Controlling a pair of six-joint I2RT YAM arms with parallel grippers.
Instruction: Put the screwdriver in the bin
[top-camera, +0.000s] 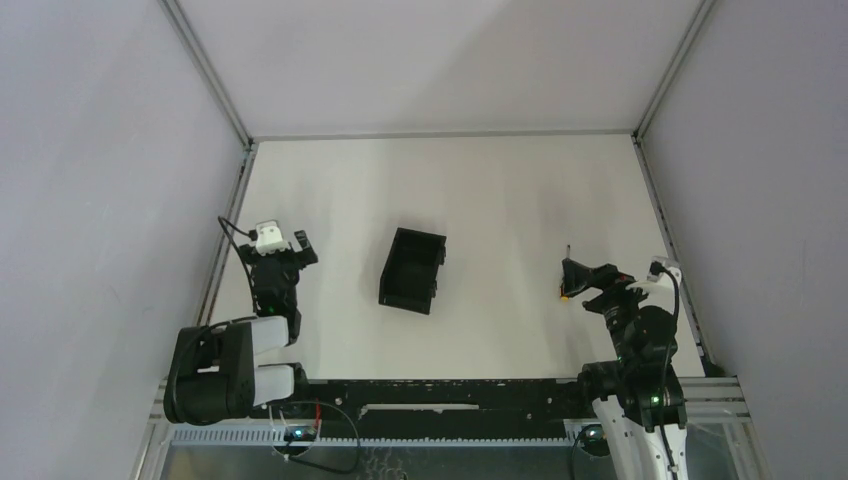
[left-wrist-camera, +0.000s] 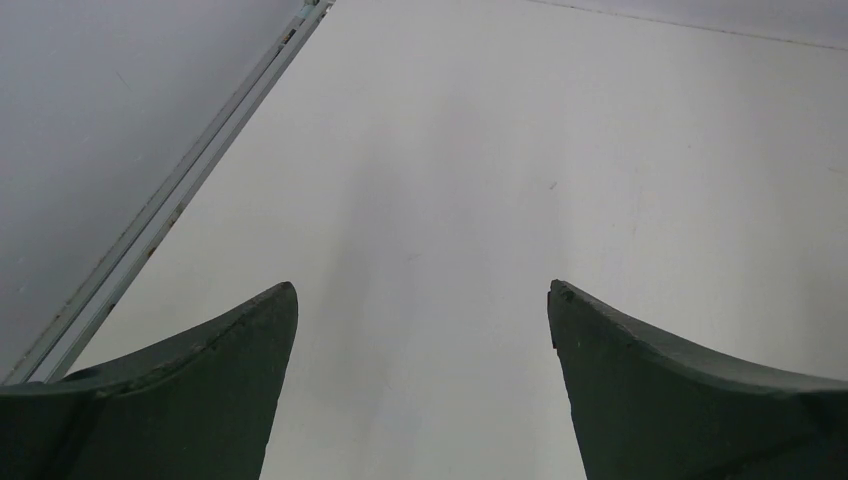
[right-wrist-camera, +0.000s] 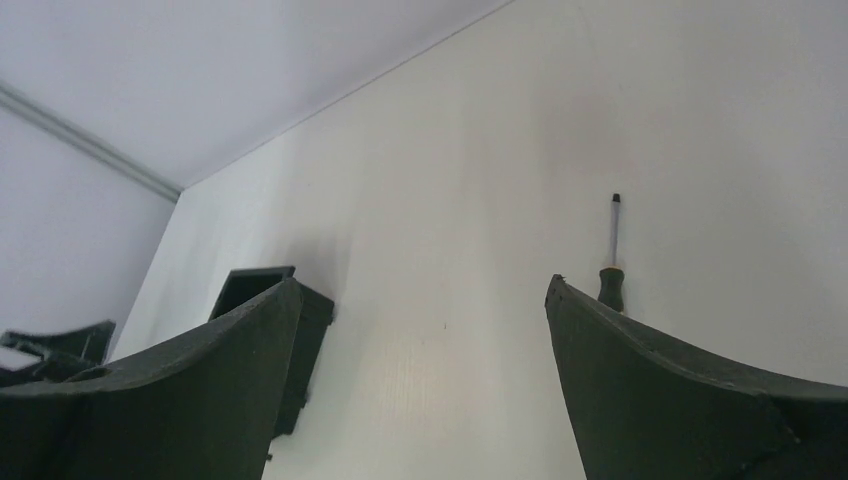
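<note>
Small black rectangular plastic bin (top-camera: 412, 270), plain, left of right end effector (right-wrist-camera: 421, 283). Thin screwdriver (right-wrist-camera: 612, 250) just ahead: grey shaft, blk tip, orange band, dark handle. Plain white table (top-camera: 500, 200).

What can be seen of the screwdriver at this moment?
The screwdriver is tiny, with a thin dark shaft, an orange-yellow band and a dark handle. It lies flat on the white table with its tip pointing away from the arms, well to the right of the bin. The end of its handle is hidden behind the open right claw, which sits just short of it. Nothing appears to grip it.
</note>
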